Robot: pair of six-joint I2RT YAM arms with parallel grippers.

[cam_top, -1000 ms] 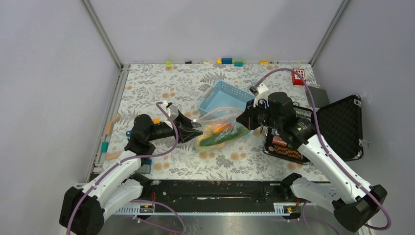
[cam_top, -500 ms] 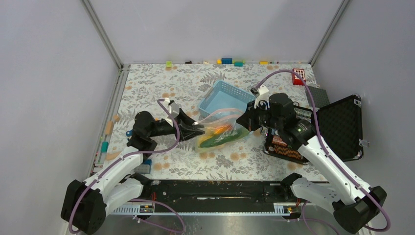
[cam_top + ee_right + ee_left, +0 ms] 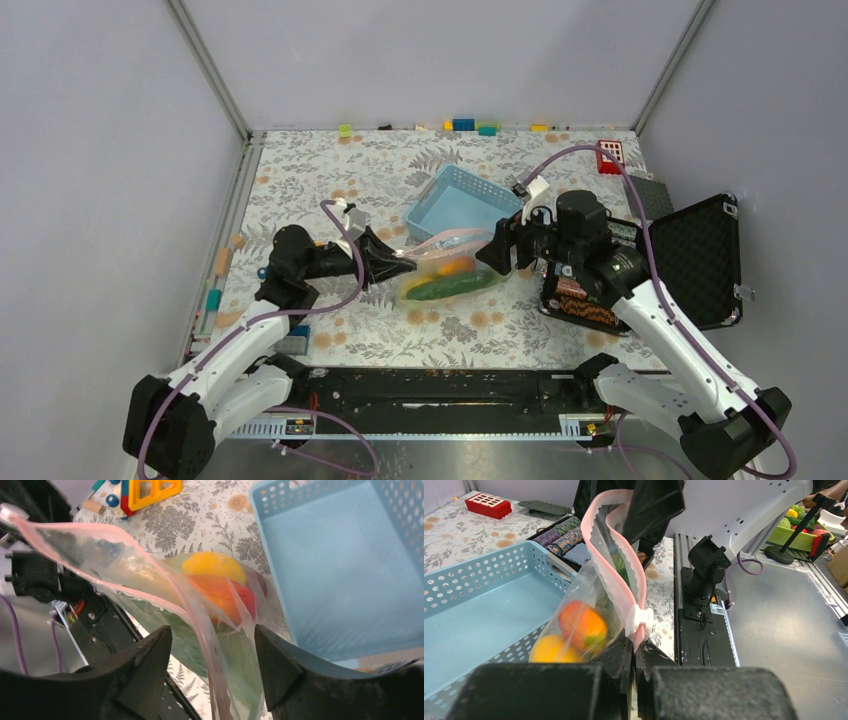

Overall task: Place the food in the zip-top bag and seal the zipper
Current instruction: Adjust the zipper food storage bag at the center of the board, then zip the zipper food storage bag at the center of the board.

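Observation:
The zip-top bag (image 3: 450,272) lies in the middle of the table in front of the basket, holding food: a green cucumber (image 3: 455,286), an orange fruit (image 3: 581,625) and a yellow lemon (image 3: 551,651). Its pink zipper (image 3: 616,587) arches up from my left gripper (image 3: 634,650), which is shut on the strip's left end just below the white slider (image 3: 640,621). My right gripper (image 3: 212,650) stands open at the bag's right end. The zipper (image 3: 200,625) runs loose between its fingers, touching neither.
A light blue mesh basket (image 3: 462,196) stands right behind the bag. An open black case (image 3: 700,260) sits at the right, a red block (image 3: 609,157) behind it. Small coloured blocks (image 3: 463,125) line the back edge, and more lie at the left edge (image 3: 215,295).
My right gripper has opened and let go of the bag's right end. The left gripper has shut on the zipper's left end. The bag has sagged a little lower.

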